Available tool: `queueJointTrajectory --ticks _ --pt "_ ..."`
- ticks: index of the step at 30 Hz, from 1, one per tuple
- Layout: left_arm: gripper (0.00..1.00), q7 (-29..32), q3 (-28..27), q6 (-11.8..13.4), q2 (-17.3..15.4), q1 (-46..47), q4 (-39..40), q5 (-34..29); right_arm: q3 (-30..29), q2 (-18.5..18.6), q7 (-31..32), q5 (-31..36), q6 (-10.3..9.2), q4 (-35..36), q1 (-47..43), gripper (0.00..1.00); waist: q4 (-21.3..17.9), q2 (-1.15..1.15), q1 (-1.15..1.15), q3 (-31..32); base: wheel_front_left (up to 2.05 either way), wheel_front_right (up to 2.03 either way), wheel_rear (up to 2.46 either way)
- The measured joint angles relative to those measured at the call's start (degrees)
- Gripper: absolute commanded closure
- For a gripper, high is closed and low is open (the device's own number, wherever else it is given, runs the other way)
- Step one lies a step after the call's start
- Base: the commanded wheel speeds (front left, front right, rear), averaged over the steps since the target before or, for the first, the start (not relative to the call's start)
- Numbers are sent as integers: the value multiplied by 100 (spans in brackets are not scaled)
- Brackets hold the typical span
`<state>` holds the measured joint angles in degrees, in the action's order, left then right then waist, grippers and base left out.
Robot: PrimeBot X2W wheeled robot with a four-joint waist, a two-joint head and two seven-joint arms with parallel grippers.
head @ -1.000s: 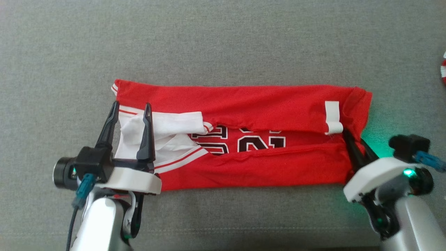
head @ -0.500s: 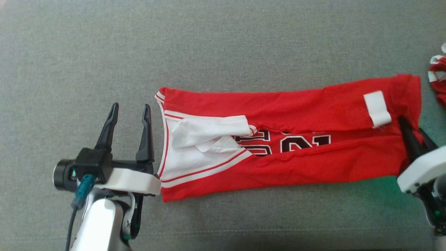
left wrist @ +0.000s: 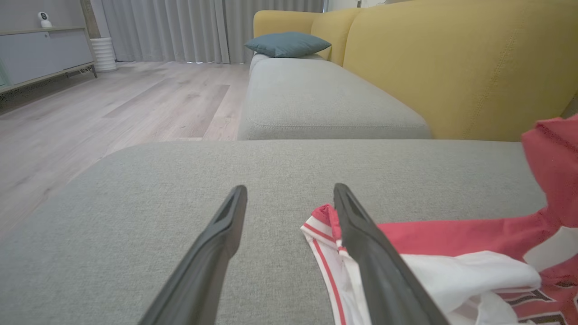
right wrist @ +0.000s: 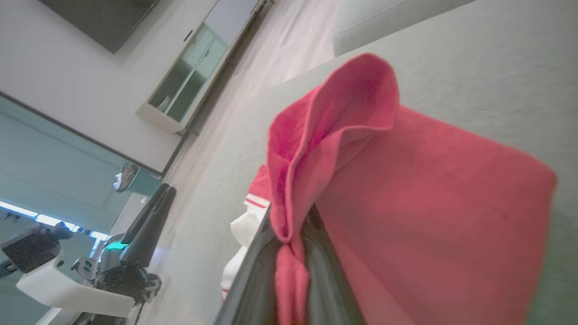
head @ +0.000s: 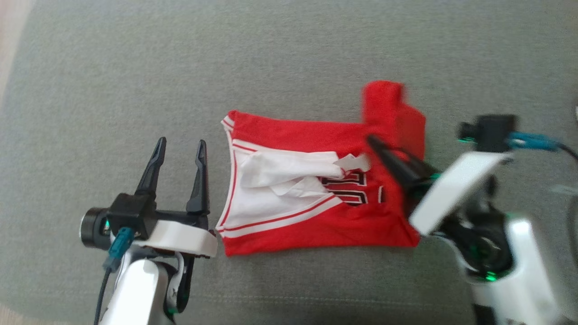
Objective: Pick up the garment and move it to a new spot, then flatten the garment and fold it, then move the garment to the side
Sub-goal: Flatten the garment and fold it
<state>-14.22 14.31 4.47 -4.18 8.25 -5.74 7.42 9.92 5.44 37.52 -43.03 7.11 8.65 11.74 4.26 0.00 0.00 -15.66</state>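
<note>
the red garment (head: 316, 221) lies on the grey cushion (head: 289, 58). the right gripper (head: 372, 141) is pinching the garment's end, held up over it. the left gripper (head: 180, 143) is spread wide, just beside the garment.

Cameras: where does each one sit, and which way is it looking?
Head view: on the head, looking down at the jersey on the cushion; left gripper open beside it, right gripper shut on its end.
Left wrist view: on the left wrist, looking along the left gripper across the cushion to a yellow backrest.
Right wrist view: on the right wrist, looking along the right gripper pinching the jersey, toward a cabinet.
Shared: head and right wrist views both show the left gripper.
</note>
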Motion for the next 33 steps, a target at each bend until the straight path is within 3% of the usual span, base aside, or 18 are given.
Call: queueJointTrajectory --ticks 6,13,21,22,23,28,33 --pt "0 -1 130 1 29 35 -48 81 905 -129 -212 -504 0 -691 577 100 259 0 0 -135 0 0 0" --pt "0 -7 208 7 82 205 -155 142 2112 -131 -1302 -1104 -1 -1749 1237 100 560 0 0 -353 0 0 0" --pt "0 -8 266 8 102 279 -170 142 3056 -121 -2346 -1568 -1 -2624 1823 100 645 0 0 -457 0 0 0" --pt "0 -8 277 8 109 281 -171 142 3151 -119 -2417 -1608 -1 -2718 1887 58 639 0 0 -457 0 0 0" --pt "0 -8 286 8 111 281 -174 142 3240 -120 -2508 -1606 -1 -2808 1942 3 632 0 0 -454 0 0 0" --pt "0 -8 290 42 119 283 -182 143 3486 -119 -2926 -1348 -1 -3040 2193 0 553 0 0 -410 0 0 0" --pt "0 -8 213 57 119 277 -188 141 3423 75 -3303 -867 -1 -2816 2319 0 414 0 0 -318 0 0 0"
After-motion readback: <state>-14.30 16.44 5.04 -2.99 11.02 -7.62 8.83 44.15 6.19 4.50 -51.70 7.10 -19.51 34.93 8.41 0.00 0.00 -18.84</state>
